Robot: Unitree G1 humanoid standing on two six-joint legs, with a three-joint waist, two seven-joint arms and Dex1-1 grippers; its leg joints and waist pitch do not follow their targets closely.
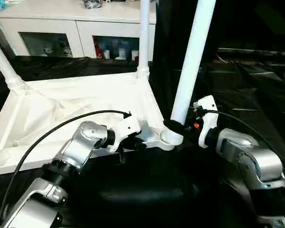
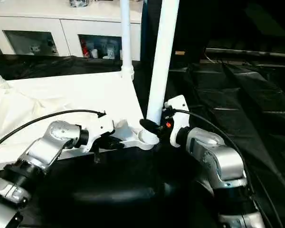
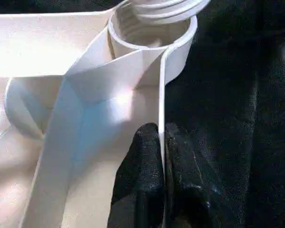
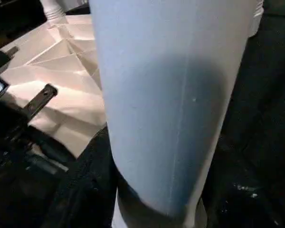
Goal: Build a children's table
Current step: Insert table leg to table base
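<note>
Black sheeting (image 1: 256,90) covers the work surface; a white cabinet (image 1: 76,28) w/ glass doors stands behind.

Step in hand, as judged: seating a leg into the near corner socket.

- Left gripper (image 3: 161,156): jaws pinched narrow on the tabletop's raised rim (image 3: 162,95), one finger each side, just beside the socket. Keep this clamp firm so the top cannot slide or rotate.
- Right gripper (image 1: 178,127): jaws about half open, closed round the base of the near leg (image 1: 192,61), which fills that width. The leg leans slightly off vertical.
- Bring the leg square to the socket (image 1: 167,137) before turning or pressing. The left wrist view shows ridges, prob. thread, at the leg end and inside the socket bore, so a tilted start risks cross-threading or jamming.
- Grip low on the leg, as now, for best control; the long shaft above gives leverage against the grip.

Tabletop (image 1: 61,114): large white plastic rectangle, lying underside up on the sheeting, between the arms and the cabinet. Underside shows creased, faceted ribbing running to round corner sockets. Two more legs are standing in sockets: far-corner leg (image 1: 143,38), upright, and left-corner leg (image 1: 2,61), seen slanting. Finish is smooth, glossy and likely slippery under the pads.
</note>
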